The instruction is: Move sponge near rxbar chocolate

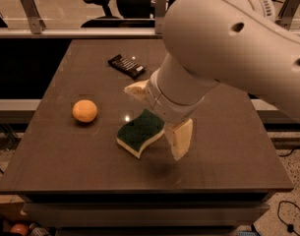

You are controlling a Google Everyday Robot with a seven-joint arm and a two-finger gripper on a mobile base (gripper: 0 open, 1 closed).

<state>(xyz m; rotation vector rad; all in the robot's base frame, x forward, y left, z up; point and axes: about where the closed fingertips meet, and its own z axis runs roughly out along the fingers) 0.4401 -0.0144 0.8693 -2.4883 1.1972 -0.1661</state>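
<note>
While my gripper (pixel 152 122) hangs spread wide above the sponge (pixel 137 134), gripping nothing, I see the sponge lying mid-table on the dark brown table (pixel 56 161), the rxbar chocolate (pixel 126 66) well behind it, an orange (pixel 84 110) to its left and an office chair (pixel 101 4) beyond.

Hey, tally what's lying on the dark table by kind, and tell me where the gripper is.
Green-topped wavy sponge with yellow foam: 1
Black-wrapped flat rectangular bar: 1
Round orange fruit: 1
Total: 3
The gripper hangs open over the sponge's right end, above the table.
</note>
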